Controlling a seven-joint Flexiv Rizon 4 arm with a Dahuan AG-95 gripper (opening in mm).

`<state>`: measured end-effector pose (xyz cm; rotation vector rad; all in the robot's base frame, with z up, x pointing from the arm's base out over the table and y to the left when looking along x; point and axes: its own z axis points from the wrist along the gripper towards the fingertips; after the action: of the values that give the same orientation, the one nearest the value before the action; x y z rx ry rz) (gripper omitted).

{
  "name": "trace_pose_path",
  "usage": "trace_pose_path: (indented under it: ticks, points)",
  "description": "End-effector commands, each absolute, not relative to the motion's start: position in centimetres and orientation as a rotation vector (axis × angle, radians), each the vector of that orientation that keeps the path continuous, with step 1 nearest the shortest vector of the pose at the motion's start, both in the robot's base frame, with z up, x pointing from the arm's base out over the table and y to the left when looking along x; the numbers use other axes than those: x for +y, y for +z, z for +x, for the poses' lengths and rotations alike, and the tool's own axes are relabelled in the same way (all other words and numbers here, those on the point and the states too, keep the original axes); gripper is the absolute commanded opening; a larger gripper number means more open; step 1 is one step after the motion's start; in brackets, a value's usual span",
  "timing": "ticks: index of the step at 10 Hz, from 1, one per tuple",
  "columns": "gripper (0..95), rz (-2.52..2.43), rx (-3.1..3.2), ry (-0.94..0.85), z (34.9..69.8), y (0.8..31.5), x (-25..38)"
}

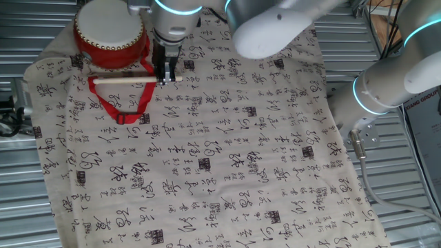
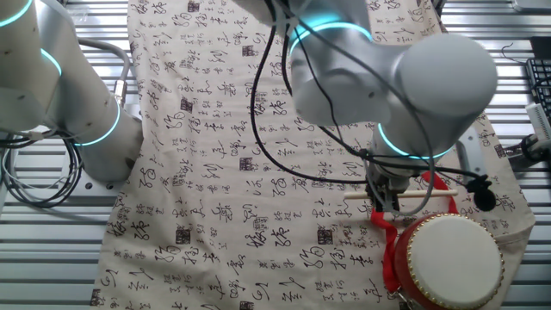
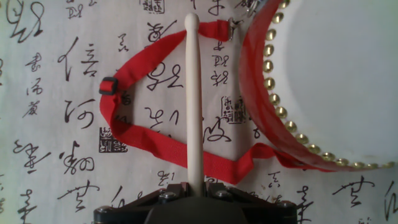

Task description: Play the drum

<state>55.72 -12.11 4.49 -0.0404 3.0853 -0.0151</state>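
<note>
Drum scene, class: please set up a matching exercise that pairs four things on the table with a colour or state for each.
Things:
1. drum
2. stick
3. strap
4. cloth

Descriptions:
A. printed with black writing
B. red loop lying flat, with a buckle
C. pale wood, held just above the strap with one end between the fingers of the hand
D. red body, cream top

Pairs: 1-D, 2-C, 3-B, 4-A

We are viewing the counter (image 1: pixel 207 172) from high up on opposite sides, both sharing the drum (image 2: pixel 452 258); our hand view is looking closely downward.
</note>
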Motion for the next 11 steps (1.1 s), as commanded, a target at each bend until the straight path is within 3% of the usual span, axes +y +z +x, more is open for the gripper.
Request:
trace_pose_path:
  ticks: [1, 11]
  points:
    - [0.0, -0.047, 3.085, -0.016, 55.74, 4.64, -12.17]
    - [0.0, -0.039, 3.072, -0.010, 55.74, 4.63, -12.17]
